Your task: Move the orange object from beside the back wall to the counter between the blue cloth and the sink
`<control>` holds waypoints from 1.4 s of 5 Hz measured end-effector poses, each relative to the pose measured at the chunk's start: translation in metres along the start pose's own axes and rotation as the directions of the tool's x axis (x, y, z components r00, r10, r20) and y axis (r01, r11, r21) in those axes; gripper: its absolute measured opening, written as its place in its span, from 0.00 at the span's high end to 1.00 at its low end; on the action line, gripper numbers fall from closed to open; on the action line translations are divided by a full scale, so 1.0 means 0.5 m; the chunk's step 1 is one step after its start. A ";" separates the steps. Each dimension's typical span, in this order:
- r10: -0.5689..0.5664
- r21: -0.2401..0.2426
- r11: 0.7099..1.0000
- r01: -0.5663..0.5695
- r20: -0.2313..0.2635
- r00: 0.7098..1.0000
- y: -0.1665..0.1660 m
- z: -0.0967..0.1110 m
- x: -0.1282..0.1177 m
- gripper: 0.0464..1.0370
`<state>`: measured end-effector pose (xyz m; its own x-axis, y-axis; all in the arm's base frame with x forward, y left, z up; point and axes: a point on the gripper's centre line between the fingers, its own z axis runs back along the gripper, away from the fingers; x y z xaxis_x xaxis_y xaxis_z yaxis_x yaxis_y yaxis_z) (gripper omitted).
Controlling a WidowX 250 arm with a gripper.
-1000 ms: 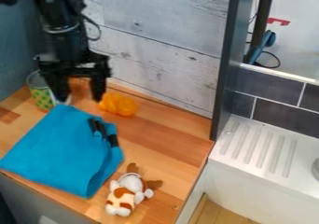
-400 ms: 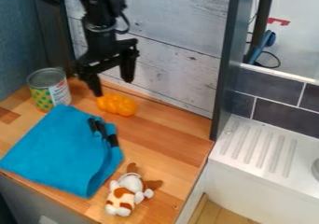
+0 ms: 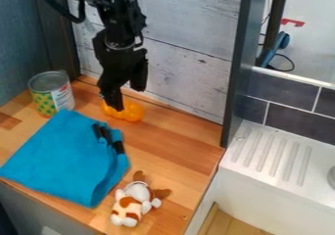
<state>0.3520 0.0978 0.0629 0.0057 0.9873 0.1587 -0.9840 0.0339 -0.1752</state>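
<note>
End effector [image 3: 128,99] nearer orange toy [image 3: 133,113], open

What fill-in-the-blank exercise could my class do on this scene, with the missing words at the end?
The bumpy object nearest the gripper is coloured ____.
The plush toy is brown and ____.
The can stands upright on a counter made of ____.
The cloth lying near the can is ____.

Missing words: orange; white; wood; blue.
</note>
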 end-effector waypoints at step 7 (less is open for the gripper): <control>0.259 0.096 0.963 -0.252 -0.065 0.964 0.003 -0.115 0.053 0.22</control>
<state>0.3611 0.1327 0.0112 -0.2375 0.9704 0.0443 -0.9660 -0.2312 -0.1159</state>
